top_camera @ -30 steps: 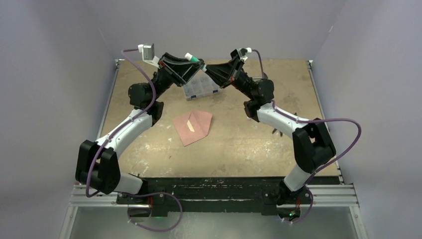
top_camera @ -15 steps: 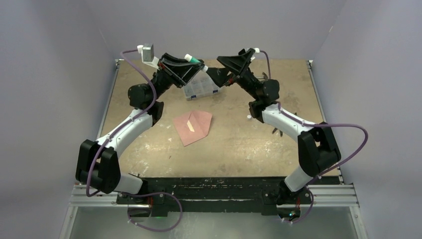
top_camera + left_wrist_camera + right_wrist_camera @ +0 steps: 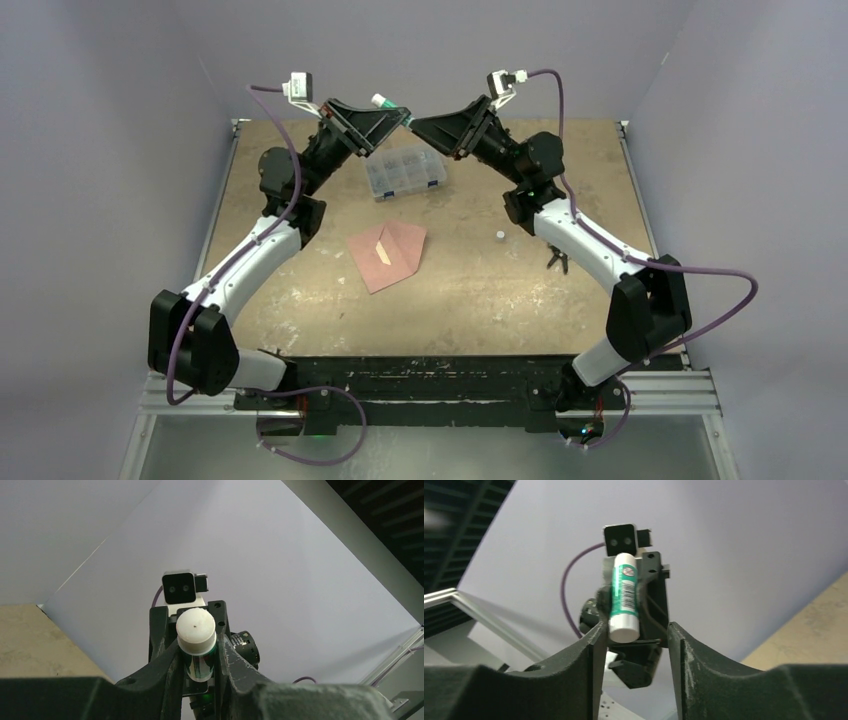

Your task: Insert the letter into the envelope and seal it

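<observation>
The salmon-pink envelope (image 3: 392, 256) lies flat on the table's middle. A narrow pale strip (image 3: 383, 253) shows on it; I cannot tell whether that is the letter, and no separate peach sheet is in view. My left gripper (image 3: 396, 113) is raised over the back of the table and shut on a green-and-white glue stick (image 3: 385, 101), which also shows in the left wrist view (image 3: 196, 630). My right gripper (image 3: 418, 124) faces it, tips close, jaws open and empty (image 3: 636, 640). In the right wrist view the glue stick (image 3: 624, 597) sits just beyond the left finger (image 3: 591, 650).
A clear compartment box (image 3: 405, 172) stands behind the envelope, under the raised grippers. A small white piece (image 3: 499, 236) and a small dark object (image 3: 556, 261) lie on the table at the right. Grey walls enclose the table.
Both arms have shifted slightly, and the grippers no longer cover the compartment box, which now shows in full. The right gripper has turned nearly in place. The envelope has not moved.
</observation>
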Action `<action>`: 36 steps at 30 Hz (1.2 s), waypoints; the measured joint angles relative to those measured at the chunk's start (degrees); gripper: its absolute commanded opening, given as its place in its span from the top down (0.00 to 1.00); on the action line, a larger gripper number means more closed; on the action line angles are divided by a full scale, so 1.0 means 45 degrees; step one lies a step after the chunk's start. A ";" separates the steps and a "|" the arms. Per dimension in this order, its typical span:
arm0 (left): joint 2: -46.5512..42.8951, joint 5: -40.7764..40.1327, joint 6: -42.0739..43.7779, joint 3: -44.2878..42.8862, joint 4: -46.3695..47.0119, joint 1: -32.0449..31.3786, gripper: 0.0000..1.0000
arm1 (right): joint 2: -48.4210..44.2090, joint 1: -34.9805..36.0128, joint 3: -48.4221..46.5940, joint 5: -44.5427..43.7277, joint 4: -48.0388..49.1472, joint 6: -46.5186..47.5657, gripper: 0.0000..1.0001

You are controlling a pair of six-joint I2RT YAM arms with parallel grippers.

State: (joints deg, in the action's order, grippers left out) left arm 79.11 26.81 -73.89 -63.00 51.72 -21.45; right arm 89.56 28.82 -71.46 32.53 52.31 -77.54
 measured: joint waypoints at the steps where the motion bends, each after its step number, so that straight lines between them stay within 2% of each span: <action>1: -0.0005 -0.0015 -0.0044 -0.0019 -0.0087 0.0000 1.00 | 0.0000 0.0000 0.0000 0.0005 -0.0214 0.0243 0.56; 10: -0.0005 -0.0155 -0.0369 -0.0034 -0.0627 0.0015 1.00 | -0.0160 0.0010 -0.0306 0.0005 -0.1166 0.1248 0.80; 12: -0.0005 -0.0155 -0.0408 -0.0049 -0.0583 0.0015 1.00 | -0.0160 0.0010 -0.0311 0.0005 -0.1161 0.1117 0.88; 14: -0.0005 -0.0126 -0.0427 -0.0053 -0.0432 0.0015 1.00 | -0.0155 0.0010 -0.0311 -0.0010 -0.1107 0.0568 1.00; 19: -0.0005 0.0155 -0.0219 -0.0058 0.0544 0.0000 1.00 | -0.0126 0.0049 -0.0228 -0.0049 -0.0539 -0.1860 1.00; 24: 0.0049 0.1511 0.1452 -0.0058 0.1982 -0.0049 1.00 | 0.0136 0.0432 0.1117 -0.0665 0.2370 -0.6436 1.00; 28: 0.0340 0.3055 0.3279 -0.0369 0.3876 0.0049 1.00 | 0.0685 0.0850 0.1302 -0.1219 0.4401 -0.8145 1.00; 30: 0.0690 0.3735 0.3434 -0.0787 0.5042 0.0053 1.00 | 0.0729 0.1030 0.1302 -0.1389 0.5047 -0.8573 1.00; 31: 0.0928 0.4027 0.3351 -0.1044 0.5620 0.0049 1.00 | 0.0724 0.1064 0.1297 -0.1389 0.5270 -0.8699 0.91; 32: 0.1219 0.4294 0.3143 -0.1370 0.6125 0.0049 1.00 | 0.0695 0.1073 0.1292 -0.1379 0.5445 -0.8850 0.77; 33: 0.1598 0.4478 0.2715 -0.1758 0.6547 0.0049 1.00 | 0.0670 0.1059 0.1287 -0.1379 0.5498 -0.8918 0.59; 34: 0.1957 0.4527 0.2210 -0.2089 0.6878 0.0044 1.00 | 0.0641 0.0991 0.1268 -0.1360 0.5489 -0.8995 0.50; 35: 0.2263 0.4439 0.1753 -0.2293 0.7048 0.0039 1.00 | 0.0641 0.0894 0.1219 -0.1311 0.5416 -0.8971 0.36; 36: 0.2443 0.4313 0.1370 -0.2307 0.7106 0.0024 1.00 | 0.0641 0.0782 0.1161 -0.1292 0.5333 -0.8879 0.29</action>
State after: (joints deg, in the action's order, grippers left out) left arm 90.11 46.22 -67.72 -73.38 83.70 -21.34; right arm 92.44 32.34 -66.24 26.72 76.31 -117.49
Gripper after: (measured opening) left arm 0.209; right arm 0.453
